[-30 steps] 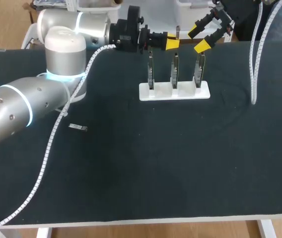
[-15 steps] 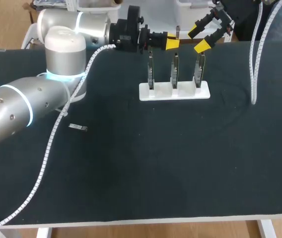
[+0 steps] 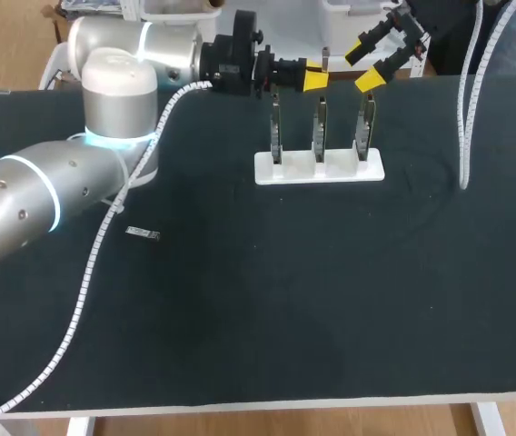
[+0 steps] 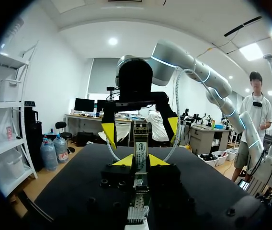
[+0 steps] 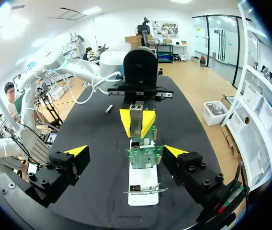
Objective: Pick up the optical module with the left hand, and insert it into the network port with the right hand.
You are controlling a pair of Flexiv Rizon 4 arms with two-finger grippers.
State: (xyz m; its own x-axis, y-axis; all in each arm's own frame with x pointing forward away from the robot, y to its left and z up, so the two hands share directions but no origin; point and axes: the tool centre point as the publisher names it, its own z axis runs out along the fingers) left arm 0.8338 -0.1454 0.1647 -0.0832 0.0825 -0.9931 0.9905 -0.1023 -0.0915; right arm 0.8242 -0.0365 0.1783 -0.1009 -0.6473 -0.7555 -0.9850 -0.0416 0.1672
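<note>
**Module held above the board stand at the far edge of the bench**

The bench (image 3: 267, 309) has a flat, matt black top with a pale front edge. Near its far edge a white stand (image 3: 320, 167) carries three circuit boards (image 3: 319, 127), upright in a row. A small silvery part (image 3: 143, 233) lies alone on the dark surface, well apart from the stand, near the left arm. A cable in white spiral wrap (image 3: 84, 282) trails from that arm across the bench, and a second ribbed cable (image 3: 464, 118) hangs down on the right side.

The left tool (image 3: 317, 78) hovers above the boards. Its yellow tips are closed close together on the optical module (image 4: 141, 143), which stands between them and clear of the bench. The right tool (image 3: 363, 65) hangs just beside it, above the right end of the row. Its fingers are spread wide and grip nothing. Seen from the right wrist, the stand and boards lie between and beneath its tips, with the module ahead.
</note>
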